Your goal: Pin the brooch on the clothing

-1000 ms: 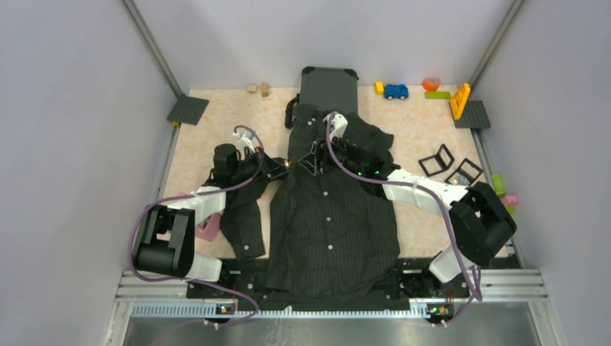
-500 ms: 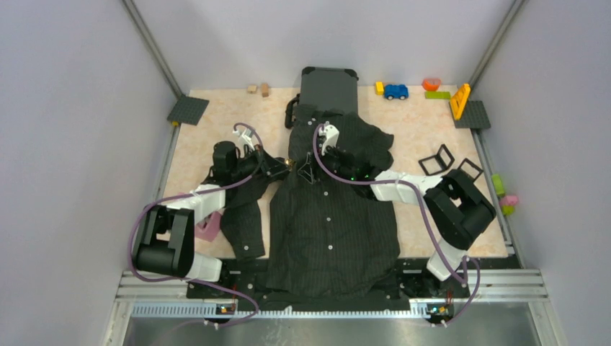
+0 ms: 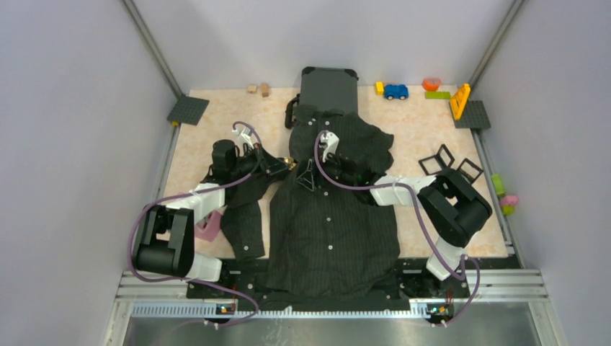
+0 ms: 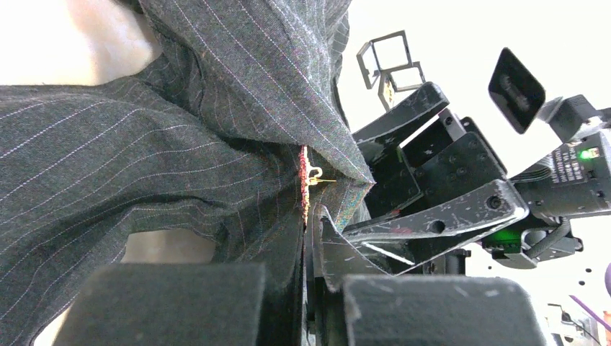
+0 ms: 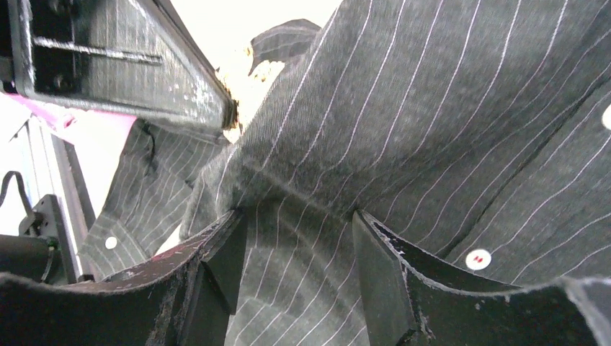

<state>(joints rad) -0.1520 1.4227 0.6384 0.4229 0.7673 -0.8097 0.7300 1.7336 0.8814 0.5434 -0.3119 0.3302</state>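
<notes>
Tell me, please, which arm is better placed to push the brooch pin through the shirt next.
Left, probably: the left gripper holds the brooch against the shirt edge, while the right gripper sits open around a fabric fold.

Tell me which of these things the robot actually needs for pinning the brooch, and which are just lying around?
Needed:
black shirt
brooch, a small gold pin at the fabric fold
left tool and right tool, meeting near the shirt's chest

Just lying about:
dark suitcase
blue toy car
yellow block
wooden blocks
black frames
</notes>
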